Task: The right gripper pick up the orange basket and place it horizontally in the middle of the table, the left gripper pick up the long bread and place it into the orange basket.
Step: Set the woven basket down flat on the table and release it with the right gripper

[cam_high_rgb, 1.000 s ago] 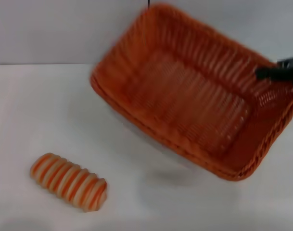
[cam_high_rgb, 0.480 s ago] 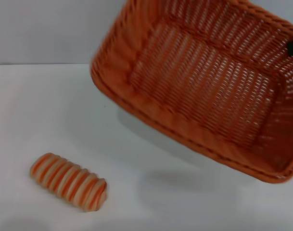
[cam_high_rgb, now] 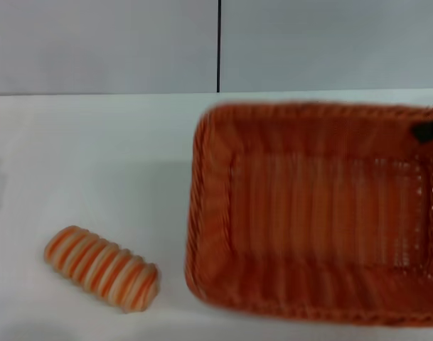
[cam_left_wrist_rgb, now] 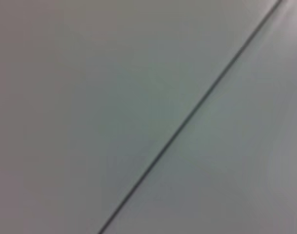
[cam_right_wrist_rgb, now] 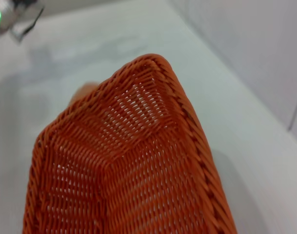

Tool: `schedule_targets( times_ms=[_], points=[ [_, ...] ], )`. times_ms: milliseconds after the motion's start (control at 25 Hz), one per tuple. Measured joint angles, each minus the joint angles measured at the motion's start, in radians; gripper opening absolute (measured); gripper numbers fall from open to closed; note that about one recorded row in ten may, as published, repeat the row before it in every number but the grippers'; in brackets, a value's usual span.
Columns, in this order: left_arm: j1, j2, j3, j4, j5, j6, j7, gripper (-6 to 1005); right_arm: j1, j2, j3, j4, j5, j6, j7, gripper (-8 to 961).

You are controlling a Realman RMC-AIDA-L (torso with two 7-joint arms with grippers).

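Note:
The orange basket is level and lengthwise across the right half of the table, low over it or on it; I cannot tell which. My right gripper shows as a dark tip at the basket's far right rim, shut on that rim. In the right wrist view the orange basket fills the lower middle of the frame from close up. The long bread, striped orange and cream, lies on the table at the front left, apart from the basket. My left gripper is out of the head view; its wrist view shows only the grey wall.
A grey wall with a dark vertical seam backs the table. Part of my left gripper with a green light shows far off in the right wrist view. The basket's right end runs past the head view's edge.
The basket has swung down from a raised, tilted pose to level and horizontal, shifting toward the front. The bread has not moved.

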Motion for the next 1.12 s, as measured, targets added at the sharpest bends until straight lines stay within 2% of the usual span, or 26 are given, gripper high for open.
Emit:
schedule_targets(
  times_ms=[80, 120, 160, 200, 240, 280, 440, 880, 1040, 1120],
  points=[
    [-0.007, 0.001, 0.027, 0.007, 0.000, -0.002, 0.004, 777, 0.044, 0.020, -0.037, 0.067, -0.068, -0.001, -0.063, 216],
    [-0.007, 0.001, 0.027, 0.007, 0.000, -0.002, 0.004, 777, 0.044, 0.020, -0.037, 0.067, -0.068, -0.001, -0.063, 219],
    [-0.008, 0.001, 0.033, 0.008, 0.000, -0.004, 0.004, 776, 0.078, 0.037, -0.042, 0.126, -0.116, -0.004, -0.107, 221],
    [-0.008, 0.001, 0.033, 0.008, 0.000, -0.004, 0.004, 776, 0.078, 0.037, -0.042, 0.126, -0.116, -0.004, -0.107, 224],
    [-0.008, 0.001, 0.035, 0.008, 0.000, -0.006, 0.004, 776, 0.109, 0.054, -0.037, 0.182, -0.155, -0.006, -0.150, 226],
    [-0.008, 0.001, 0.038, 0.008, 0.000, -0.006, 0.004, 776, 0.109, 0.054, -0.037, 0.182, -0.155, -0.006, -0.150, 229],
    [-0.012, 0.002, 0.050, 0.011, 0.000, -0.007, 0.005, 775, 0.154, 0.084, -0.025, 0.247, -0.173, -0.020, -0.227, 239],
    [-0.022, 0.002, 0.069, 0.011, 0.000, -0.027, 0.005, 772, 0.174, 0.113, -0.025, 0.263, -0.173, -0.107, -0.277, 267],
    [-0.021, 0.001, 0.070, 0.006, 0.000, -0.030, 0.006, 771, 0.175, 0.134, 0.021, 0.277, -0.171, -0.148, -0.298, 277],
    [-0.021, 0.001, 0.071, 0.006, 0.000, -0.032, 0.006, 771, 0.177, 0.138, 0.027, 0.280, -0.171, -0.152, -0.303, 282]
  ],
)
